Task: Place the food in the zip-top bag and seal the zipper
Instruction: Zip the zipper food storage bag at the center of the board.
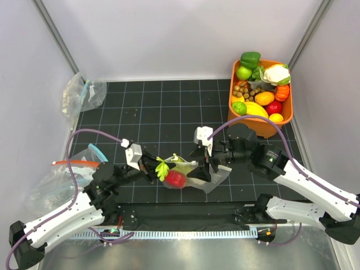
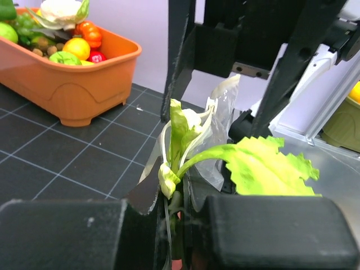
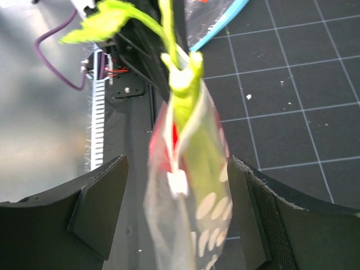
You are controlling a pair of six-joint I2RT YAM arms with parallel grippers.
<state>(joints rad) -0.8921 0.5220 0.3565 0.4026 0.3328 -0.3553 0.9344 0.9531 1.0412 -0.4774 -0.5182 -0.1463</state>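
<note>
At the far left of the dark gridded surface (image 1: 169, 107) lie spare clear bags, one with a red-orange zipper strip (image 1: 67, 164) and another against the wall with a teal strip (image 1: 85, 90). The left fingers (image 2: 264, 230) are closed to a narrow slit, pinching the mouth edge of the zip-top bag (image 1: 211, 179). The stem of the celery stalk (image 1: 163, 167) sits in that same slit, and its yellow-green leafy end fans out above and beside them in the left wrist view. The dotted bag stretches rightward from that grip, near the front middle of the surface between the two arms. A red toy vegetable (image 1: 175, 179) shows through its film just right of the leaf, and the pale stalk runs on inside. The second red piece I cannot make out. The right fingers (image 3: 98, 202) stand wide apart, one on each side of the bag, which hangs edge-on between them without touching either. At the far right corner sits an orange basket (image 1: 273, 128) of other toy produce, well apart from the bag
</note>
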